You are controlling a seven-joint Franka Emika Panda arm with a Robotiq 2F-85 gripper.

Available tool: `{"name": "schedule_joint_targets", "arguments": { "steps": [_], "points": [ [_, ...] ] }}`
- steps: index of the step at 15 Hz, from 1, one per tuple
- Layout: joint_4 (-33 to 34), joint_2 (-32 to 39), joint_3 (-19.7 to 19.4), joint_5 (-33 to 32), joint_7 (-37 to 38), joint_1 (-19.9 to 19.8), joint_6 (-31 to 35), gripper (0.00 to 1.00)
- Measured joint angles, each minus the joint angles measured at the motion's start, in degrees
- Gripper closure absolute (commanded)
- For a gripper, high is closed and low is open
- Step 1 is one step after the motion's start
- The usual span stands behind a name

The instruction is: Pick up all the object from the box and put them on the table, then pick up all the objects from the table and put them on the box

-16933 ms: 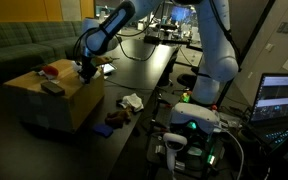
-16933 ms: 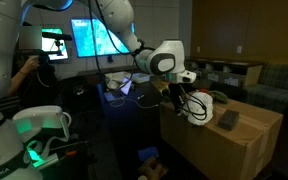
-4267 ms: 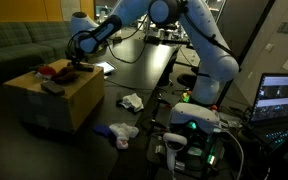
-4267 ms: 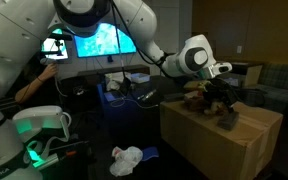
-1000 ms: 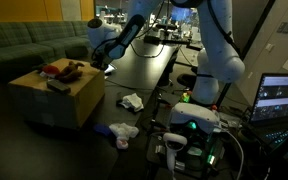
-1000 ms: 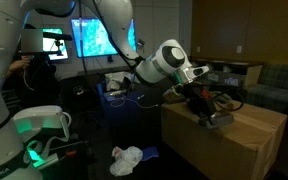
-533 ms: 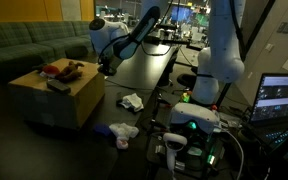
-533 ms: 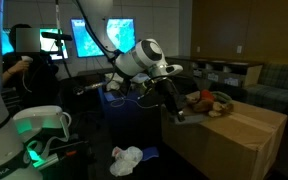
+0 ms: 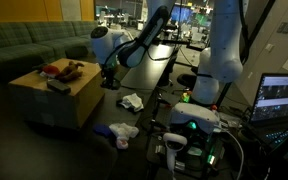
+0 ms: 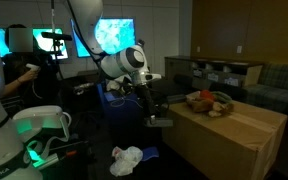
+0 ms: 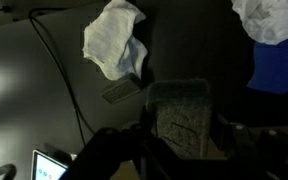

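My gripper (image 11: 182, 128) is shut on a grey speckled flat block (image 11: 179, 105), one finger on each long side. In both exterior views the gripper (image 9: 109, 82) (image 10: 155, 119) hangs beside the cardboard box (image 9: 59, 103) (image 10: 234, 135), off its edge and over the dark table (image 9: 144, 75), with the block (image 10: 161, 122) in it. On the box top lie a red thing (image 9: 51, 70), a brown thing (image 9: 73, 68) and a grey flat item (image 9: 56, 85). In an exterior view they appear as a small heap (image 10: 210, 103).
A white cloth (image 9: 131, 101) (image 11: 114, 40) lies just below the gripper. Another white cloth with blue fabric (image 9: 120, 131) (image 11: 280, 62) lies nearer the robot base (image 9: 194, 120). A thin cable (image 11: 59, 70) crosses the dark surface. Monitors and a person (image 10: 19, 75) stand behind.
The arm has swung off the box top and out beside it, carrying the grey block away from the heap. The gripper closed on it first.
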Motion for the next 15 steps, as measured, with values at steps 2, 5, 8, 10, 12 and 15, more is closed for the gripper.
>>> {"name": "schedule_joint_targets", "arguments": {
  "steps": [2, 5, 8, 10, 12, 15],
  "points": [
    [-0.2, 0.9, 1.3, 2.1, -0.3, -0.8, 1.2, 0.67],
    [0.2, 3.4, 1.7, 4.7, -2.1, -1.9, 4.4, 0.67],
    [1.9, 7.0, 1.7, 7.5, -5.9, -3.3, 7.8, 0.67],
    [3.9, 10.0, 1.4, 9.8, -9.6, -4.2, 9.5, 0.67],
    [6.4, 13.2, 1.2, 12.6, -13.8, -5.1, 10.9, 0.67],
    [10.6, 18.2, 0.6, 17.4, -20.6, -6.3, 11.7, 0.67]
  ]
}}
